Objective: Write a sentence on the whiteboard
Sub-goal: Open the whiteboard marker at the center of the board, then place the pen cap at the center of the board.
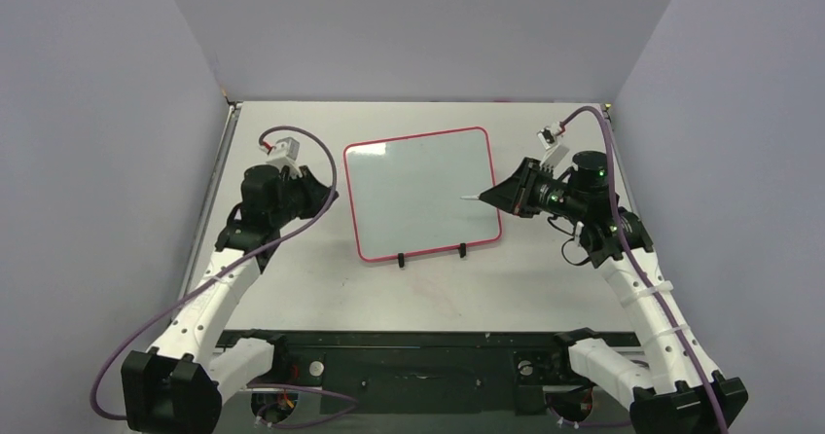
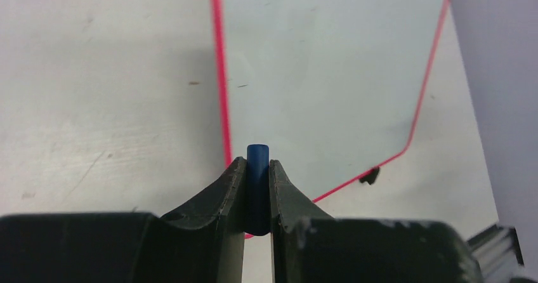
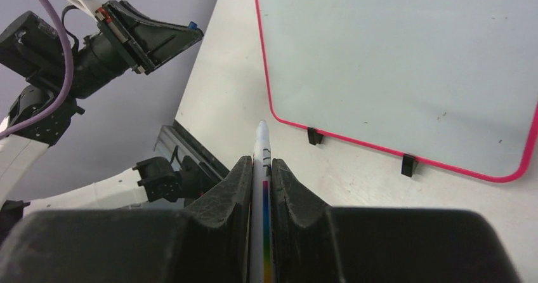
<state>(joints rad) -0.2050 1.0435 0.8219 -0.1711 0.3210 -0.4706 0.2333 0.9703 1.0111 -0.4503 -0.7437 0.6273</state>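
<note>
whiteboard [image 1: 423,193]: propped up on table [image 1: 545,288], centre, feet on near edge, between both grippers | left gripper [image 2: 258,165]: clamped on blue cylinder [image 2: 258,159], just off whiteboard's left edge | right gripper [image 1: 498,197]: clamped on marker [image 1: 474,198], tip pointing over whiteboard's right side; contact cannot be told

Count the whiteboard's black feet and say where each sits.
2. Both sit on the whiteboard's near long edge: left foot just left of its middle, right foot right of it. None hidden.
</note>
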